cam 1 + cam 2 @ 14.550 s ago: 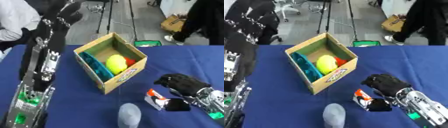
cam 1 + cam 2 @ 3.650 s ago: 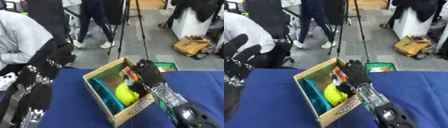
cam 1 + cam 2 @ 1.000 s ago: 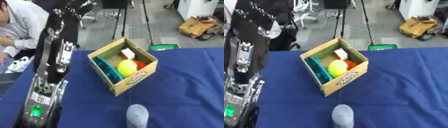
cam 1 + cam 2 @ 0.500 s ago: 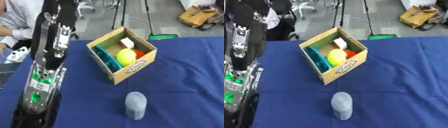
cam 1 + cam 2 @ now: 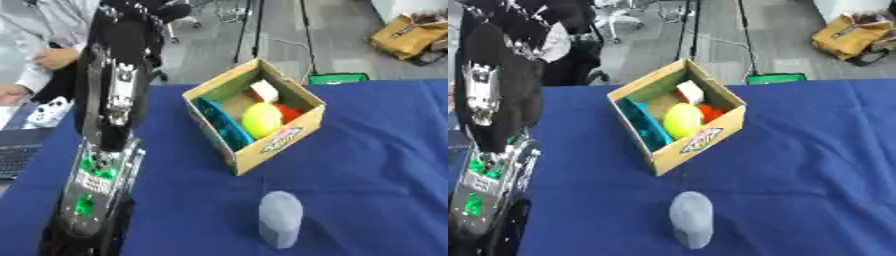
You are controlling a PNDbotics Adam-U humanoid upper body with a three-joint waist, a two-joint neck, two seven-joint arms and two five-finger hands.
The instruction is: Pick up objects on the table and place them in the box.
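1. Blue cloth covers the table [image 5: 376, 150] from edge to edge, and the whole scene sits on it.
2. Up the left side rises the robot's left arm [image 5: 109, 135], black with green lights low down, standing nearly upright.
3. At its top is the left hand [image 5: 522, 22], raised high above the table near the upper left corner; the fingers look dark and bunched, but I cannot tell whether they are spread or curled.
4. No right hand shows in either view.
5. Centre stage is the cardboard box [image 5: 280, 147], open at the top and turned so one corner points toward the camera, with a printed label on its near wall.
6. Inside the box, a yellow ball [image 5: 261, 120] sits in the middle.
7. A teal thing [image 5: 220, 127] stands along the box's left inner wall, just beside the ball.
8. A red thing [image 5: 287, 112] peeks out on the ball's right, touching it.
9. A small white block [image 5: 263, 91] lies at the far end of the box, behind the ball.
10. Out on the cloth, a grey rounded thing [image 5: 690, 219] stands upright near the bottom edge, well apart from the box and directly in front of it.
11. Nothing is touching that grey thing; it stands alone on the blue.
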